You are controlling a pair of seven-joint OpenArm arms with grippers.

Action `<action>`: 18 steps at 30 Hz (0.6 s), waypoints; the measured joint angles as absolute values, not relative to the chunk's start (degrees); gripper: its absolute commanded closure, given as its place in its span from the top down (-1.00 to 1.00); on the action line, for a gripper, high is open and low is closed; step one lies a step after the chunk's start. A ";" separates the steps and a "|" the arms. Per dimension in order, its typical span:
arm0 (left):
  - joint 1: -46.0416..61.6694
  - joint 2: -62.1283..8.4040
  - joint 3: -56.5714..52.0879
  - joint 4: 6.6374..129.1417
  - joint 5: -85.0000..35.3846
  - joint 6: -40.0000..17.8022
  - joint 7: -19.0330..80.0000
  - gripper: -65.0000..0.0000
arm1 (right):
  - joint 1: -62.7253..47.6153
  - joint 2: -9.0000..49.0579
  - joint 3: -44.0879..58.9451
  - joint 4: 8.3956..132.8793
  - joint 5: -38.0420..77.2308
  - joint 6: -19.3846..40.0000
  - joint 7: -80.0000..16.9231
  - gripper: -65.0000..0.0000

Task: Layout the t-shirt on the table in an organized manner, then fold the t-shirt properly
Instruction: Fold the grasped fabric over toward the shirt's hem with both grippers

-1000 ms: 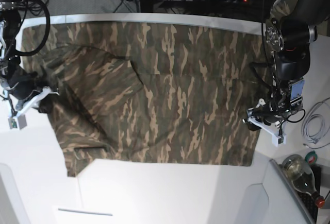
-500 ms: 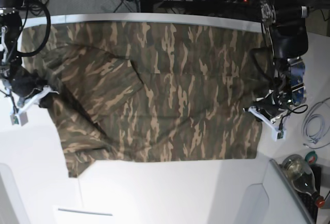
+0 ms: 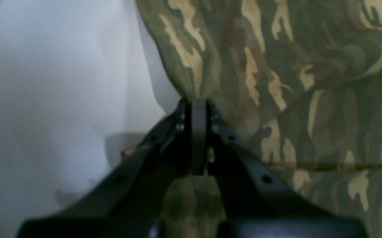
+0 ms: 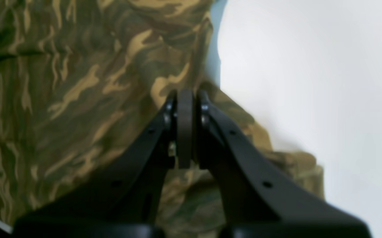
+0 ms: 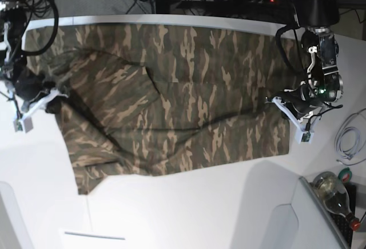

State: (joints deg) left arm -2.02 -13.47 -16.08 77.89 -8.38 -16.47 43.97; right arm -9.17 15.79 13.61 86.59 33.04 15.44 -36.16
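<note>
From my wrist cameras I see my left claw and right claw each pinched tight on an edge of the soft olive, brown and tan camouflage t-shirt. Only the base view shows it spread wide across the smooth white table, my claws at opposite sides.
</note>
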 measured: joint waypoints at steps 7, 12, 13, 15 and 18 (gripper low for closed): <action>2.11 -13.28 -16.08 80.71 -8.40 -16.45 44.12 -1.00 | -14.46 13.08 13.82 92.86 33.41 16.01 -35.79 -1.00; 2.04 -13.63 -16.14 77.82 -8.12 -16.45 43.77 -1.00 | -14.26 12.40 13.82 86.54 33.04 15.81 -36.34 -0.99; 2.11 -13.56 -16.14 77.23 -8.16 -16.34 43.99 -1.00 | -13.89 12.51 13.82 85.60 32.86 15.66 -36.38 -0.96; 2.09 -13.47 -16.14 76.36 -8.01 -16.45 44.01 -1.00 | -13.69 12.47 13.87 85.12 33.15 15.57 -36.18 -0.73; 1.98 -13.52 -16.14 76.36 -7.97 -16.45 43.99 -1.00 | -13.72 12.36 14.20 86.48 33.30 15.62 -39.13 -0.16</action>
State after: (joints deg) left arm 1.98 -13.52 -16.14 76.36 -7.97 -16.45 43.99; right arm -13.72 12.36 14.20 86.48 33.30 15.62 -39.13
